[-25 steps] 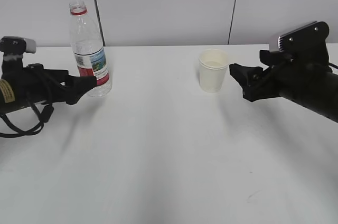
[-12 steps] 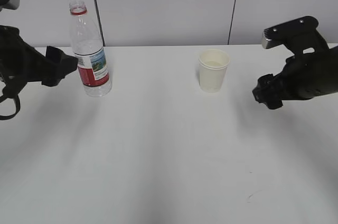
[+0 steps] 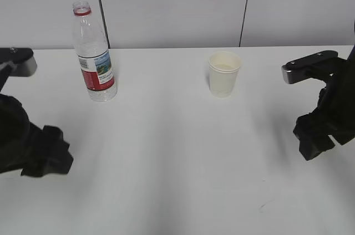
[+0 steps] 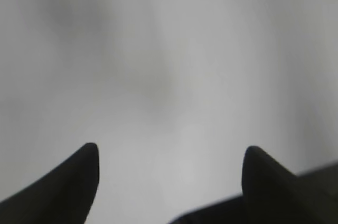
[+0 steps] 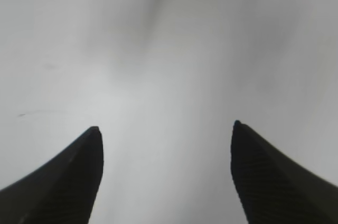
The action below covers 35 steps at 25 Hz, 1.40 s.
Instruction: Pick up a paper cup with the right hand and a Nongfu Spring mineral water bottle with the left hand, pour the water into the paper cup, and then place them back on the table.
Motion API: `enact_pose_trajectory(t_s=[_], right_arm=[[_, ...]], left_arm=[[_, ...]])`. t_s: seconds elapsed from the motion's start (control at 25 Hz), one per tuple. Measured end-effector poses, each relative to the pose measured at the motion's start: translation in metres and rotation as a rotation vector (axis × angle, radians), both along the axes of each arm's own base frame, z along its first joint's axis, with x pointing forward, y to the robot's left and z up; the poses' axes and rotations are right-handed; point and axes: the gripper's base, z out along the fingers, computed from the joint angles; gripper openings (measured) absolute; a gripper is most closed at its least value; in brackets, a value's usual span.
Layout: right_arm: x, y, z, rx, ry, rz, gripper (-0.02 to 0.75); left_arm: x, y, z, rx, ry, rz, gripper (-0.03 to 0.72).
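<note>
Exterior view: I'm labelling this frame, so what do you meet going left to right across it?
Left gripper → bottle → cup → right gripper, all over the table.

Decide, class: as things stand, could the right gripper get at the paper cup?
Probably yes. The right gripper is open and holds nothing, and only bare table lies between it and the upright paper cup. The bottle stands far off to the left.
</note>
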Motion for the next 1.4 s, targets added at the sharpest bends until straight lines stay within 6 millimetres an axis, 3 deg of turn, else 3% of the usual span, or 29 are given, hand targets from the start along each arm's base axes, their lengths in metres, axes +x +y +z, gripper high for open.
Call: enact_pose_trajectory(t_s=[0.2, 0.44, 0.68, 0.92, 1.08, 1.24, 1.4], right_arm=[[-0.015, 0.011, 0.022, 0.145, 0.006, 0.056, 0.549], [-0.046, 0.008, 0.075, 0.204, -0.144, 0.082, 0.547], [-0.099, -0.001, 0.127, 0.236, -0.313, 0.108, 0.546], [-0.162, -0.012, 0.161, 0.261, -0.471, 0.127, 0.546], [-0.204, -0.022, 0.159, 0.268, -0.577, 0.118, 0.546], [-0.233, -0.031, 0.130, 0.229, -0.613, 0.104, 0.546], [-0.249, -0.037, 0.096, 0.194, -0.640, 0.101, 0.546]], left_arm=[[-0.015, -0.003, 0.018, 0.037, 0.187, -0.156, 0.489], [-0.038, 0.014, 0.054, 0.060, 0.105, -0.204, 0.488], [-0.079, 0.044, 0.086, 0.067, -0.044, -0.204, 0.490], [-0.124, 0.071, 0.109, -0.002, -0.227, -0.193, 0.495], [-0.149, 0.088, 0.115, -0.027, -0.348, -0.178, 0.496], [-0.162, 0.100, 0.098, -0.010, -0.419, -0.163, 0.496], [-0.165, 0.102, 0.073, -0.015, -0.443, -0.164, 0.496]])
